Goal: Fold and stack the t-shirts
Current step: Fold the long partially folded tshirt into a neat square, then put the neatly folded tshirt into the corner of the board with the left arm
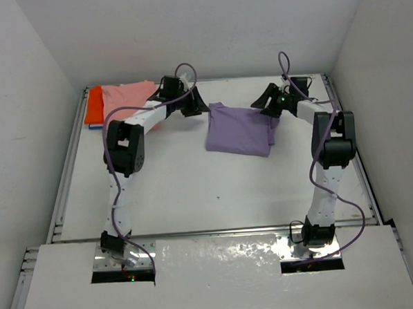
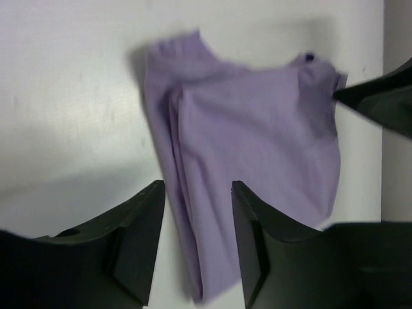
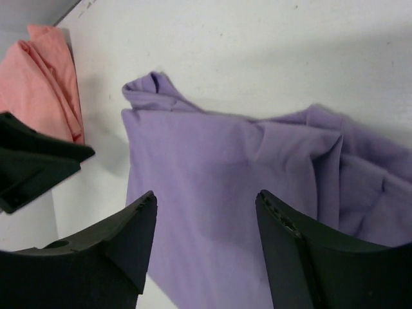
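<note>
A purple t-shirt (image 1: 238, 130) lies folded into a rough rectangle at the back middle of the table. It also shows in the left wrist view (image 2: 251, 148) and the right wrist view (image 3: 219, 193). My left gripper (image 1: 198, 103) is open and empty by the shirt's back left corner; its jaws (image 2: 198, 190) straddle the shirt's left edge from above. My right gripper (image 1: 261, 100) is open and empty above the shirt's back right part, its jaws (image 3: 206, 199) over the cloth. A folded pink t-shirt (image 1: 128, 96) lies at the back left, on an orange one (image 1: 94, 107).
The pink shirt also shows in the right wrist view (image 3: 42, 80). A blue edge (image 1: 93, 126) peeks from under the orange shirt. White walls close in the table at the back and both sides. Rails run along the left and right edges.
</note>
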Controlling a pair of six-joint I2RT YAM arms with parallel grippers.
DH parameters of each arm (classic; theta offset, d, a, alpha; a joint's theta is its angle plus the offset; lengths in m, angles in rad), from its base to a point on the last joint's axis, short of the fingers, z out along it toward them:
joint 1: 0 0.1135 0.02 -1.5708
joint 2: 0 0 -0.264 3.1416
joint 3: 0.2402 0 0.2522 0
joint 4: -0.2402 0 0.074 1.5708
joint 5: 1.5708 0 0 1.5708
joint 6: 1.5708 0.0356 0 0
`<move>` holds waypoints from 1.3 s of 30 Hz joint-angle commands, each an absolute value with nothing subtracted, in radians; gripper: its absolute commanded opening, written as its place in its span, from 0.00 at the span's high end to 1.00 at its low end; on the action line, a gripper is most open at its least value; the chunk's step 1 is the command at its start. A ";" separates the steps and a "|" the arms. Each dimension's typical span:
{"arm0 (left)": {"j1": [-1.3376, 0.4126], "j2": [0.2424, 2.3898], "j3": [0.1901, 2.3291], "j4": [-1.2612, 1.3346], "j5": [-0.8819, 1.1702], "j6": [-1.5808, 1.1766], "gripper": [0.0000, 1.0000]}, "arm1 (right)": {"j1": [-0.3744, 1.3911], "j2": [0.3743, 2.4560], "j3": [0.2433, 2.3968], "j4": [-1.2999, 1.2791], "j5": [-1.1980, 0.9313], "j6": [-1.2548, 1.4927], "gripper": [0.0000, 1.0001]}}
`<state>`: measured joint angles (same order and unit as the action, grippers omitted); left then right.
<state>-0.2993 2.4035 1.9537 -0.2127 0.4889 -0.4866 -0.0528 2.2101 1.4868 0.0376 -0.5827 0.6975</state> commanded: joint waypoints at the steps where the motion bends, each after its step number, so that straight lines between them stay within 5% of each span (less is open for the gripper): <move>1: -0.301 2.243 1.786 -0.305 0.488 -0.387 0.55 | -0.045 2.093 1.486 -0.122 -0.549 0.588 0.37; 11: -0.318 2.143 1.545 -0.365 0.549 -0.244 0.46 | 0.051 1.766 1.252 -0.482 -0.310 0.411 0.31; 22: -0.308 2.272 1.758 -0.399 0.620 -0.265 0.32 | 0.058 1.476 1.135 -0.546 -0.327 0.376 0.30; 39: -0.324 2.417 1.829 -0.350 0.618 -0.405 0.30 | 0.057 1.407 1.140 -0.588 -0.282 0.367 0.30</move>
